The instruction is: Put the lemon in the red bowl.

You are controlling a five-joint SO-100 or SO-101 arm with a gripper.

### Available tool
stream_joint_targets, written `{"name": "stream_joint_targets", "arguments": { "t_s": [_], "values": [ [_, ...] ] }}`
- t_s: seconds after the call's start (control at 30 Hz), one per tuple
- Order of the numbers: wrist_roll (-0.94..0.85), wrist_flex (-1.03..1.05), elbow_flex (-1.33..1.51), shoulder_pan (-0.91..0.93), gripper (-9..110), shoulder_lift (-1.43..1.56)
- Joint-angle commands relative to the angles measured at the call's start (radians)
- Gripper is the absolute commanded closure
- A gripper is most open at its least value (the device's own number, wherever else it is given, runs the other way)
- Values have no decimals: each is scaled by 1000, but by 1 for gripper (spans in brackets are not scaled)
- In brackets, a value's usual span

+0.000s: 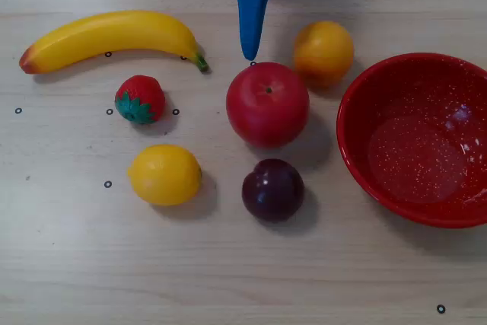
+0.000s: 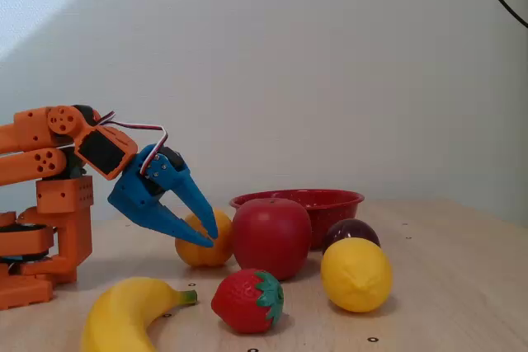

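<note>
From above, the lemon (image 1: 164, 175) sits low on the left of the pale wood-grain table (image 1: 68, 264), a bright, smooth yellow oval, well apart from everything but the dark glossy plum (image 1: 273, 189) off to its right. The red bowl (image 1: 358, 157) fills the right side, wide and shiny, its inside dusted with fine white speckles, nothing in it. The big red apple (image 1: 268, 104) is dead centre, the rounder orange fruit (image 1: 323, 52) just behind it on the right, a little strawberry (image 1: 140, 99) with a green cap above the lemon, and the long curved banana (image 1: 110, 36) across the far left. The blue gripper (image 1: 252, 47) pokes down from the top edge, its tip right by the apple's far side; from up here I can't tell whether it's open. Now the side view: the lemon (image 2: 355, 274) is at the near right, plump and matte-bright, with the plum (image 2: 353, 230) and the bowl (image 2: 334, 202) behind it. The orange arm (image 2: 45, 195) is folded low on the left, wrist tipped downward, and the gripper (image 2: 208, 234) has its two blue plastic jaws closed, holding nothing, the tips in front of the orange fruit (image 2: 198, 255) just left of the apple (image 2: 272, 237).
</note>
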Motion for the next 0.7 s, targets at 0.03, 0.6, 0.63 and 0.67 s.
{"name": "stream_joint_targets", "arguments": {
  "t_s": [0.03,0.6,0.63,0.67],
  "values": [
    [-9,3,8,15,101,15],
    [-12,2,-54,0,101,-69],
    [-12,2,-80,-5,101,-101],
    [-14,3,-110,-8,101,-132]
  ]
}}
